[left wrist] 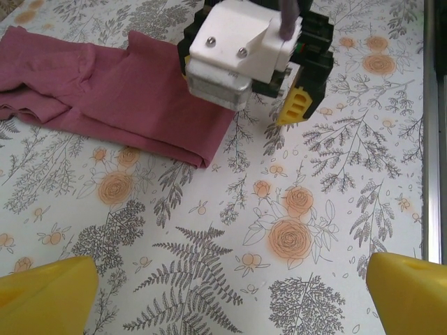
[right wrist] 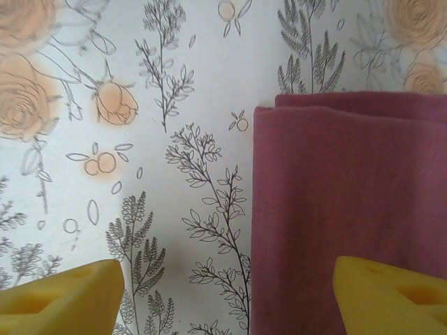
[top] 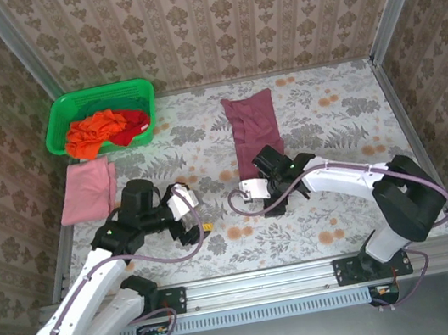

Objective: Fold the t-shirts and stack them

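the maroon shirt (top: 251,124) is folded into a long strip mid-table, ready for a crosswise fold i'd guess. right claw (right wrist: 223,293) over its near end, jaws apart, gripping nothing. left claw (left wrist: 223,300) wide, empty, nearby. pink shirt (top: 88,190) lies folded beside the basket (top: 58,126).

A long folded dusty maroon cloth t-shirt (top: 250,120) lies mid-table on the flower-printed tabletop (top: 345,224); at far left, an orange cloth shirt (top: 93,131) sits left of a red cloth shirt (top: 133,127) in a green plastic basket (top: 99,91), a folded light pink cloth t-shirt (top: 88,188) just before it
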You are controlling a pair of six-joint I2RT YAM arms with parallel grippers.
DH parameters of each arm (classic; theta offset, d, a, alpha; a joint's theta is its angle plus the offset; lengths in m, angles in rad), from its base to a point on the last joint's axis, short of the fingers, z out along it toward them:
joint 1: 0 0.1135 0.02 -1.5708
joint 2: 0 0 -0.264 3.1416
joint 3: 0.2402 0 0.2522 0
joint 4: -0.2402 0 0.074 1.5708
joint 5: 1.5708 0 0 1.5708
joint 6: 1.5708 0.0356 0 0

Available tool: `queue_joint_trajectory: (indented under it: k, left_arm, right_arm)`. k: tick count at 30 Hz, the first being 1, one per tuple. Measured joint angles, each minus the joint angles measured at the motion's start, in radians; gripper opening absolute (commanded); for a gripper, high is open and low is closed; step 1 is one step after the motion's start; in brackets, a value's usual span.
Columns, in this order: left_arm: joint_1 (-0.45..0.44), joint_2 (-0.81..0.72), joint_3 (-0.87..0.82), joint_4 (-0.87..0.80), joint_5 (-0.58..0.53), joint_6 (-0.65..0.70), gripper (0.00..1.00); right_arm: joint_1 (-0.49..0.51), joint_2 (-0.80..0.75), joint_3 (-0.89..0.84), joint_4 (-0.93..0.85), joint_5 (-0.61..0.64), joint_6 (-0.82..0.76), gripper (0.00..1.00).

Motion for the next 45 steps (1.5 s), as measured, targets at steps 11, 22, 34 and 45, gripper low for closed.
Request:
queue_joint_trajectory:
  k: [11, 22, 34, 45]
  left_arm:
    - [0.0, -0.012, 0.0, 0.0, 0.0, 0.0, 1.0]
    - [0.005, -0.011, -0.004, -0.004, -0.004, 0.0, 1.0]
    - [0.005, 0.023, -0.003, 0.066, -0.056, -0.156, 1.0]
    - [-0.127, 0.487, 0.16, 0.219, -0.459, -0.854, 1.0]
  right_arm:
    - [-0.03, 0.119, 0.001, 0.089, 0.063, 0.048, 0.57]
    - [-0.039, 0.137, 0.012, 0.105, 0.068, 0.067, 0.0]
    - [0.009, -0.047, -0.048, -0.004, 0.063, 0.093, 0.0]
    - [0.073, -0.291, -0.045, -0.233, -0.044, 0.132, 0.0]
